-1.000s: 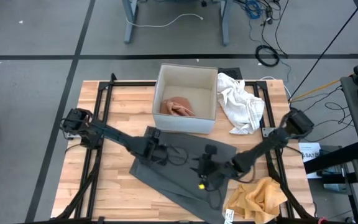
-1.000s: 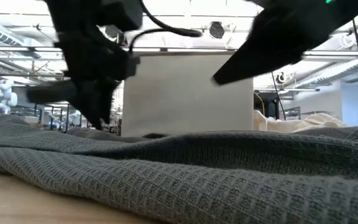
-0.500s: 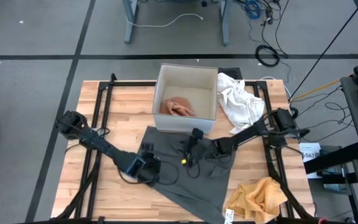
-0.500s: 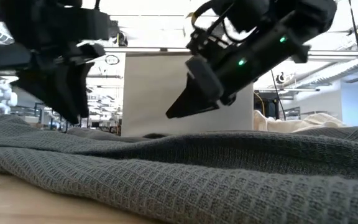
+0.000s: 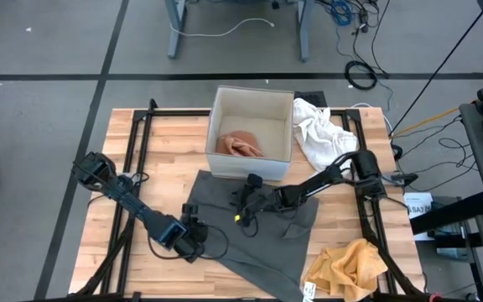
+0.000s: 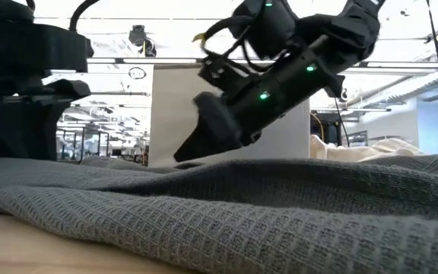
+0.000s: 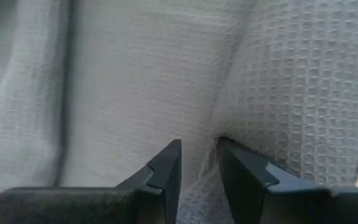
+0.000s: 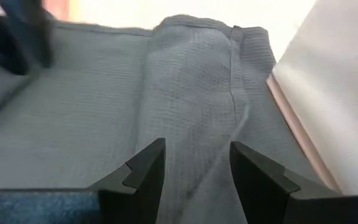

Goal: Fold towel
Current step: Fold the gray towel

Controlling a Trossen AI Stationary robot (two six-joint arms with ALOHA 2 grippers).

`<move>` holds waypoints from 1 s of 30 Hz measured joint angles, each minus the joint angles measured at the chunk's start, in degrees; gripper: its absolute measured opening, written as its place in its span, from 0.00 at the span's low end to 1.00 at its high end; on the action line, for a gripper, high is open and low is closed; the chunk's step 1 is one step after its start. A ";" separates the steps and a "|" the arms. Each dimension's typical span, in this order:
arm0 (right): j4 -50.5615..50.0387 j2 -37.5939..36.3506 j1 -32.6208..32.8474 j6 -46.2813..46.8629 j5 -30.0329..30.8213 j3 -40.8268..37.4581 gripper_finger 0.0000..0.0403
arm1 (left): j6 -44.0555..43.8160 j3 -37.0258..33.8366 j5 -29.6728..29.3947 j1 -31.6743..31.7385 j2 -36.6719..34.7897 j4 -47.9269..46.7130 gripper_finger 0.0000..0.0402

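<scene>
The grey waffle-weave towel (image 5: 268, 245) lies spread on the wooden table, with soft ridges across it (image 6: 242, 221). My left gripper (image 5: 193, 241) is low at the towel's near left edge, its fingers part open at a raised fold (image 7: 199, 165). My right gripper (image 5: 241, 208) hovers open over the towel's far middle, close to the white box. Its tips stand just above the cloth in the low view (image 6: 185, 152). A doubled-over ridge of towel (image 8: 191, 74) lies ahead of its fingers. My left gripper holds nothing, its two fingers part open at a raised fold of the towel (image 7: 211, 144), near the towel's near left edge. The fingers come down at a slant. The towel lies slack on the table.
A white open box (image 5: 250, 105) holding a pinkish cloth (image 5: 240, 144) stands at the table's far middle. A white cloth (image 5: 325, 138) is heaped to the right of the box. A yellow cloth (image 5: 346, 264) lies at the near right corner. Bare wood (image 5: 153, 159) shows on the left.
My left gripper has moved from the towel's far left part toward the table's near edge and a little left, ending low at the towel's near left edge. My right gripper has travelled from the towel's near right part toward the far edge and left, to beside the box.
</scene>
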 joint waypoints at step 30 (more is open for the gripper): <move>-11.62 3.77 -3.79 -0.97 -4.37 6.95 0.03 | -6.39 -0.23 -0.24 -6.57 0.02 5.42 0.28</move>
